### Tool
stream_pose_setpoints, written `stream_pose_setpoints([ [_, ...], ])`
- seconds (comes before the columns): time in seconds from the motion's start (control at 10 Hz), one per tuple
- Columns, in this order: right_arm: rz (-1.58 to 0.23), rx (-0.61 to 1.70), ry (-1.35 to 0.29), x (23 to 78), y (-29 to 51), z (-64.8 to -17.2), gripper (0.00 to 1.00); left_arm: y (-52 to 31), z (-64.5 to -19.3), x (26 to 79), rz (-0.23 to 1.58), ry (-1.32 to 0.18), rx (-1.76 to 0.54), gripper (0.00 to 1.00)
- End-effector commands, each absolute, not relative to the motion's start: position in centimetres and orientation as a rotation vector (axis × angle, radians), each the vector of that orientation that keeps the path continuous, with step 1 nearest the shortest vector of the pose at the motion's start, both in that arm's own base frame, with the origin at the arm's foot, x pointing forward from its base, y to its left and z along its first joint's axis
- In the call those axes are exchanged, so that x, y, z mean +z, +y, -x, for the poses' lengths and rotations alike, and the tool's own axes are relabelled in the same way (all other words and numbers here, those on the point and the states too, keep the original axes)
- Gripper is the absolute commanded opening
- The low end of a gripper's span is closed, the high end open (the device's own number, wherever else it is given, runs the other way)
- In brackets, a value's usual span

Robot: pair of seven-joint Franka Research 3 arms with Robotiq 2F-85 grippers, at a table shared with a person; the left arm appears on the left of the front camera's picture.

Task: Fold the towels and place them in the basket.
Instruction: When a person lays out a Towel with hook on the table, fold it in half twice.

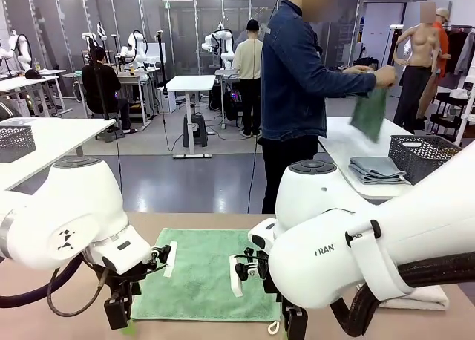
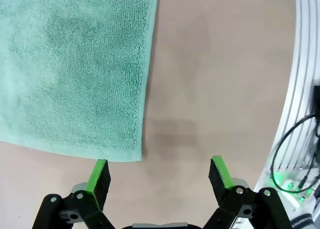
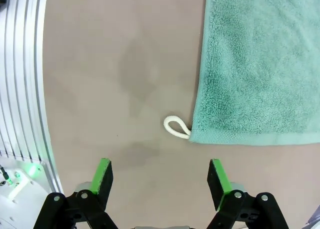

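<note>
on the desk [image 2: 215, 64] between my arms the mint towel [image 1: 204, 273] lies flat. left gripper [image 2: 159, 165] and right gripper [image 3: 161, 164] both hang wide open and empty, just off its near corners. if i descend here, i risk pinching bare desk or only the loop [image 3: 176, 126].

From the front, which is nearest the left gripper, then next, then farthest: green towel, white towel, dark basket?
1. Green towel, just beside the left gripper.
2. White towel, near table's right side.
3. Dark basket, on the far table.
</note>
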State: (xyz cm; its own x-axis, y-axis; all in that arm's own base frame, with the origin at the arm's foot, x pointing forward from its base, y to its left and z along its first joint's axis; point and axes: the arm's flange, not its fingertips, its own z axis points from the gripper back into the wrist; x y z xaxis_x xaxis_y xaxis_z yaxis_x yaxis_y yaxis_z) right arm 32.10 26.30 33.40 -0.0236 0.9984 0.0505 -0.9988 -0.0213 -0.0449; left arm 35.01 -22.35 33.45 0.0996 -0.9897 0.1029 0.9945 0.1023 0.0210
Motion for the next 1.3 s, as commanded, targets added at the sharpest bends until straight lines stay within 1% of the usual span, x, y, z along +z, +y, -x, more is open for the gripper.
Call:
stream_pose_setpoints([
  [0.0,-0.046,1.573,-0.123,33.0,26.7,-32.7,0.95,-22.7,-35.4,33.1,0.049,-0.109,-1.471,1.00],
  [0.1,-0.064,1.537,-0.148,32.3,26.9,-33.4,0.95,-22.8,-35.7,32.7,0.059,-0.112,-1.488,1.00],
  [0.3,-0.022,1.486,-0.155,31.4,26.9,-34.3,0.95,-22.9,-36.0,31.7,0.065,-0.096,-1.496,1.00],
  [0.5,-0.034,1.475,-0.162,30.7,27.1,-34.9,0.95,-22.6,-36.3,30.8,0.053,-0.074,-1.493,1.00],
  [0.9,-0.041,1.465,-0.148,29.6,27.5,-35.7,0.95,-22.1,-37.2,29.6,0.040,-0.078,-1.484,1.00],
  [1.2,-0.040,1.459,-0.134,29.1,27.7,-36.1,0.95,-21.8,-38.3,29.1,0.067,-0.081,-1.457,1.00],
])
